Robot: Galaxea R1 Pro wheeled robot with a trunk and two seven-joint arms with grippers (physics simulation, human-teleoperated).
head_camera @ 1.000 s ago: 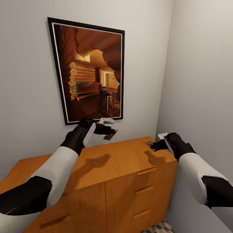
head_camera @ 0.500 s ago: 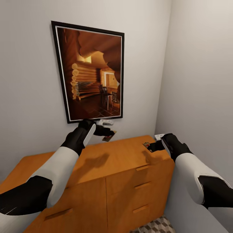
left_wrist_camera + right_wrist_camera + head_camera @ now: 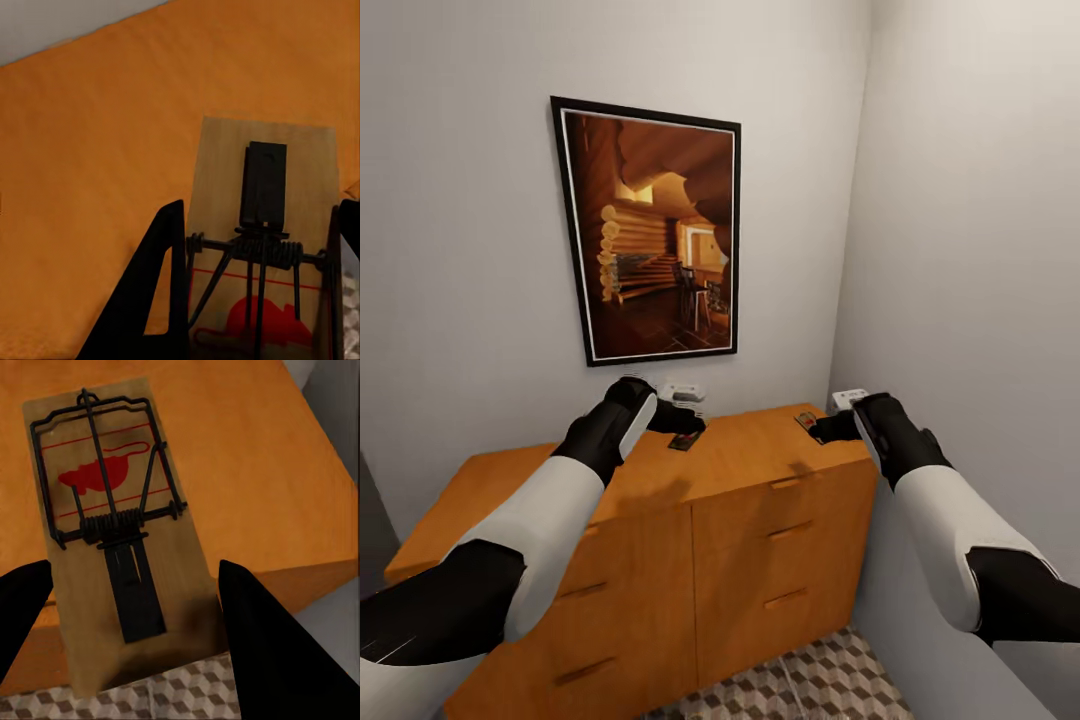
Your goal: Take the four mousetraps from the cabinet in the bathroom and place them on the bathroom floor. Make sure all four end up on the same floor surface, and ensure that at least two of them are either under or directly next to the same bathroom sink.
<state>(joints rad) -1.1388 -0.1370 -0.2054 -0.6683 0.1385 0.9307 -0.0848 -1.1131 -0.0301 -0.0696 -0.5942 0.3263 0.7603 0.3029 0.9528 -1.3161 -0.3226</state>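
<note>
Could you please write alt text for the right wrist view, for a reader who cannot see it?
A wooden mousetrap with a black wire spring bar and a red mouse print sits between the right gripper's two black jaws. Behind it lies the orange-brown cabinet top, with a strip of cube-patterned floor past its edge.

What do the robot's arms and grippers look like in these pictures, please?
Both arms have glossy white forearm shells between black elbow and wrist sections. The left gripper and right gripper are black, each with a small white block on it. In the wrist views, the fingers are flat, black, tapering wedges.
</note>
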